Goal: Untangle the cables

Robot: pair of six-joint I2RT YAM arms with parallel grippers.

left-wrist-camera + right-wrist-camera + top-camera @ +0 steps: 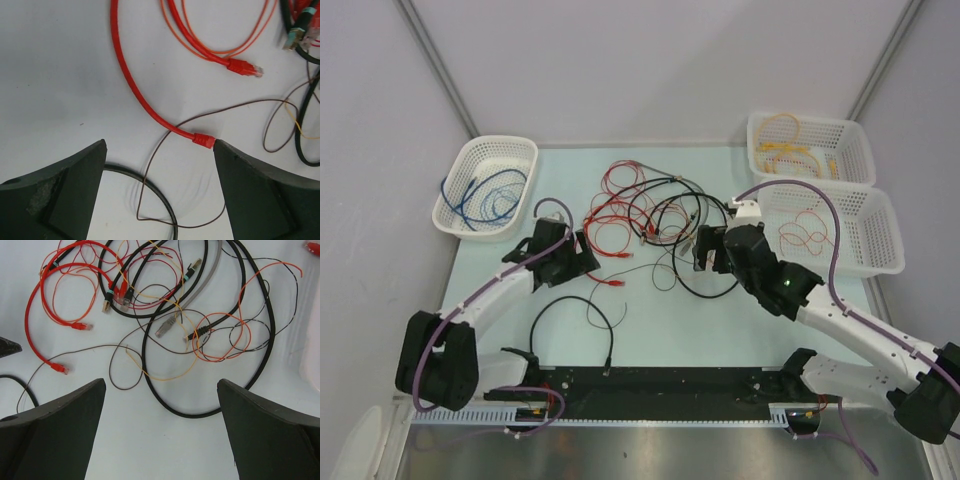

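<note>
While tangled on the counter (pixel 720 320), the cables (pixel 650 215) spread widest left to right. Left end effector (pixel 590 258) and right end effector (pixel 700 250) flank them, jaws apart, empty. Left wrist view alone: red plug (pixel 204 141), pointing right, meets one finger (pixel 260 190).

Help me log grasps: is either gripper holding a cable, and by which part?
Nothing held; left gripper and right gripper both stand open by the cables.

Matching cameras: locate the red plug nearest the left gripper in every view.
Top external: red plug centre, just right of left gripper.
Left wrist: plug lower centre-right, beside a finger.
Right wrist: plug left, mid-height.
Shared landmark: second red plug close by.
</note>
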